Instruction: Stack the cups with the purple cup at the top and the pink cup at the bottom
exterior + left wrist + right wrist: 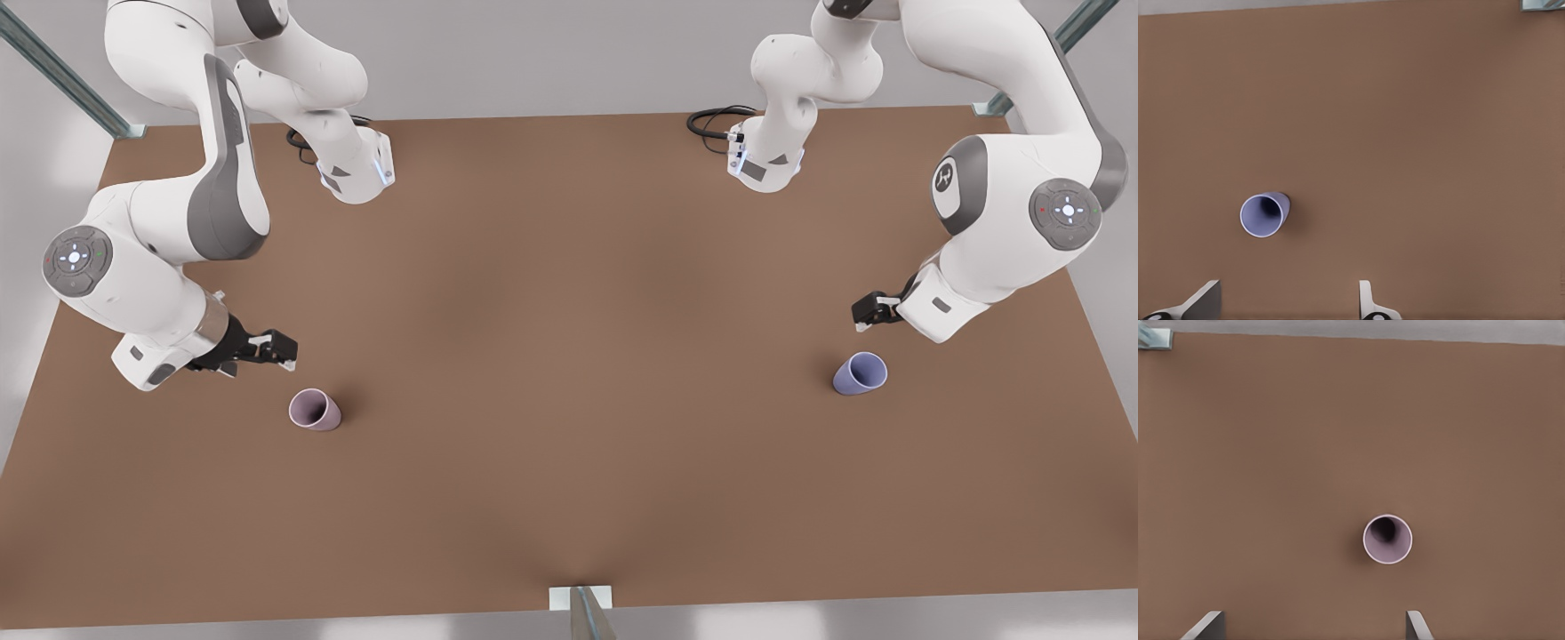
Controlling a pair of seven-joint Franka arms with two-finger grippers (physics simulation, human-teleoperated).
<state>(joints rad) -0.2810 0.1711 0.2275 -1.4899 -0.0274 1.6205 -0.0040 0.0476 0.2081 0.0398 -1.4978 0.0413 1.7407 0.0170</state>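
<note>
Front view: brown bench (569, 356), both cups upright and well apart, nothing stacked. Pink cup (314, 410) sits toward the front view's left edge; purple cup (860, 373) sits toward the front view's right edge. Right gripper (283, 348) hangs just beside the pink cup, clear of it. Left gripper (867, 313) hangs near the purple cup, also clear (finger gap hard to read from here).

Left wrist view: purple cup (1263, 215) stands on bare bench, mouth up, apart from the fingertips (1203, 301). Fingers spread wide, holding nothing.

Right wrist view: pink cup (1387, 539), dark inside, mouth up, apart from the fingertips (1415, 625). Fingers spread wide, empty.
</note>
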